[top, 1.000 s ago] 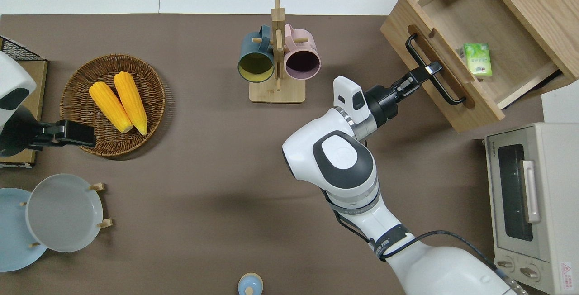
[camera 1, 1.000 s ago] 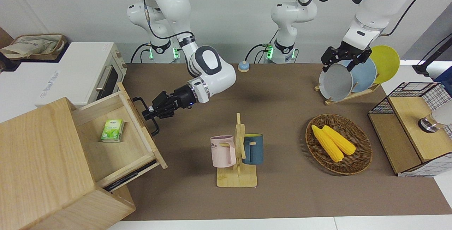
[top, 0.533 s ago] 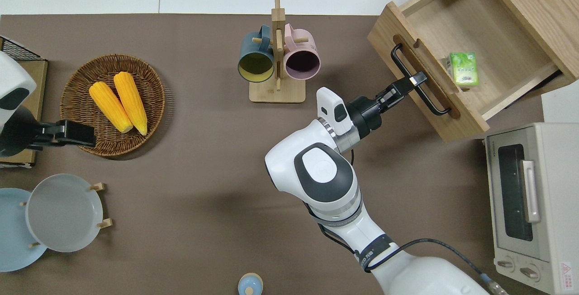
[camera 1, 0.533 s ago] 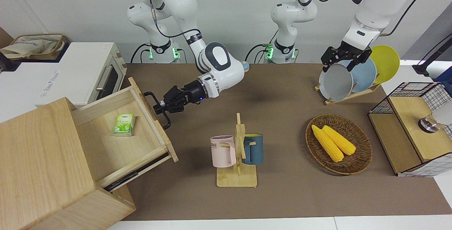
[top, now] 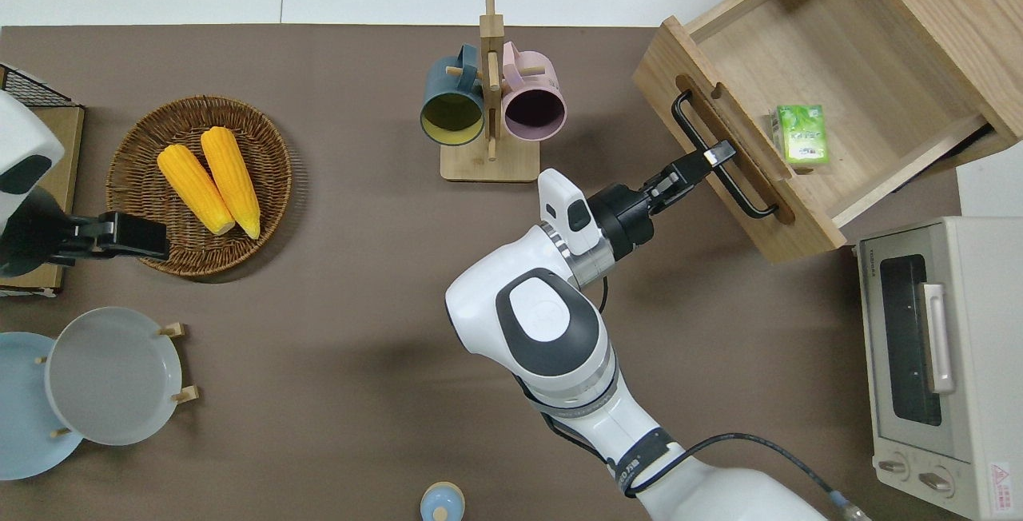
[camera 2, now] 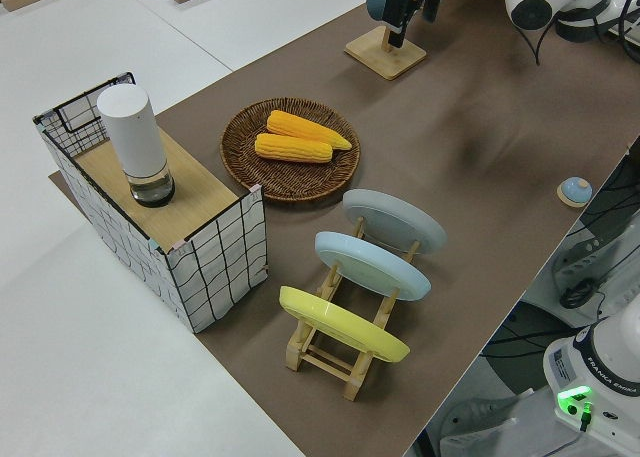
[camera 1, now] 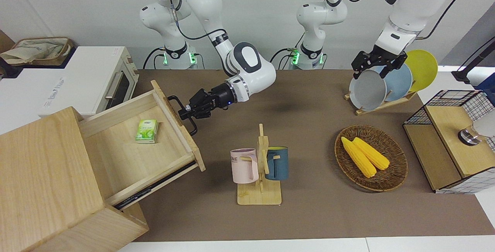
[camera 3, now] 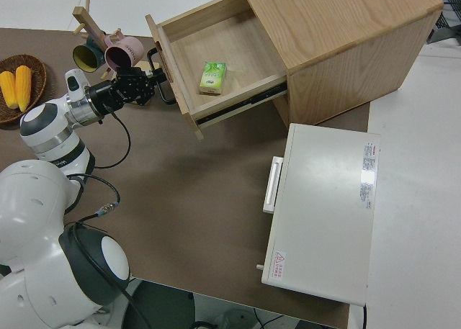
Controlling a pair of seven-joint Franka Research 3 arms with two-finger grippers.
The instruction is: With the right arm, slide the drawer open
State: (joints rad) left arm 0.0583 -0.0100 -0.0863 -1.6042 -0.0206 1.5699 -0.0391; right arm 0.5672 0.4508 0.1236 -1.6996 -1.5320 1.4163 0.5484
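While drawer [camera 1: 143, 143] stands pulled out, right gripper [top: 714, 157] clamped on its handle [top: 719, 177], left arm parked

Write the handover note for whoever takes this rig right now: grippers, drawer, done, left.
Right gripper: shut on the handle of the drawer.
Left arm: parked.
Drawer: pulled well out of the wooden box, its front angled toward the mug rack. A small green carton lies inside, near the front panel.
Done: handle gripped, drawer slid open most of the way.
Left: judge whether it is open far enough, probably a short pull at most, then release the handle and back the right arm away.
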